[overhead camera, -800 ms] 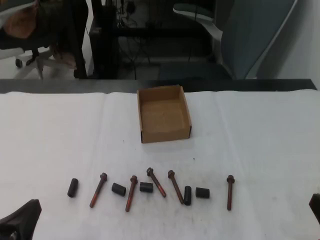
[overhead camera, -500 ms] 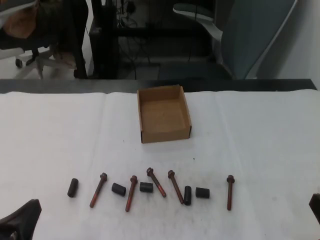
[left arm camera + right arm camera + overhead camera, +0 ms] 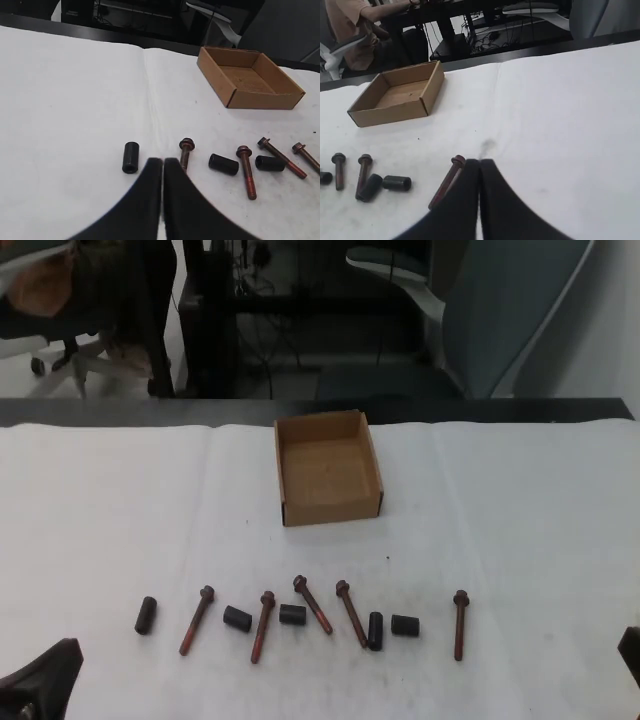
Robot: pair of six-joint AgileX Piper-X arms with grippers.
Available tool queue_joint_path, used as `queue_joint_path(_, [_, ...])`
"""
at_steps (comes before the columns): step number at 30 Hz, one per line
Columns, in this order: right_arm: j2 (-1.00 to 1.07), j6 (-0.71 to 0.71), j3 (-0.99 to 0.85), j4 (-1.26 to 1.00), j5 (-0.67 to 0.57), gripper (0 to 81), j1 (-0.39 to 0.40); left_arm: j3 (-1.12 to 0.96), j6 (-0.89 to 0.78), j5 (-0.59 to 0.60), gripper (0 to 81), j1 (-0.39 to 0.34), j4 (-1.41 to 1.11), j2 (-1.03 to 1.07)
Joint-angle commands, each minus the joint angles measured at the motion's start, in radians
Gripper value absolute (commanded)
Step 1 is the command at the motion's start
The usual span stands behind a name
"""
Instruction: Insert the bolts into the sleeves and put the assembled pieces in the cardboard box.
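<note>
Where 5 bolts (image 3: 262, 626) lie, 5 sleeves (image 3: 237, 619)

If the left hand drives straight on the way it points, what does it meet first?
Probably the leftmost rusty-brown metal bolt, lying just ahead of the shut left hand; the short black cylindrical sleeve lies off the line. Depth is unclear; it might pass between them.

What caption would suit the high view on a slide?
Five bolts and five sleeves lie loose near the empty cardboard box.
</note>
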Motion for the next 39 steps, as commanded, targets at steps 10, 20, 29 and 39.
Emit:
queue_joint_path(10, [-0.001, 0.111, -0.009, -0.058, -0.006, 0.4, 0.003, -0.008, -0.006, 0.002, 1.7, -0.002, 0.001, -0.004])
queue_joint_path(20, [-0.001, 0.254, -0.009, -0.036, -0.006, 0.4, 0.003, -0.008, -0.066, 0.002, 1.7, -0.002, 0.026, -0.004])
queue_joint_path(29, [-0.001, 0.255, -0.009, -0.036, -0.006, 0.4, 0.003, -0.008, -0.082, 0.002, 1.7, -0.002, 0.026, -0.004])
queue_joint_path(39, [-0.001, 0.255, -0.009, -0.028, -0.006, 0.4, 0.003, -0.008, -0.085, 0.002, 1.7, -0.002, 0.026, -0.004])
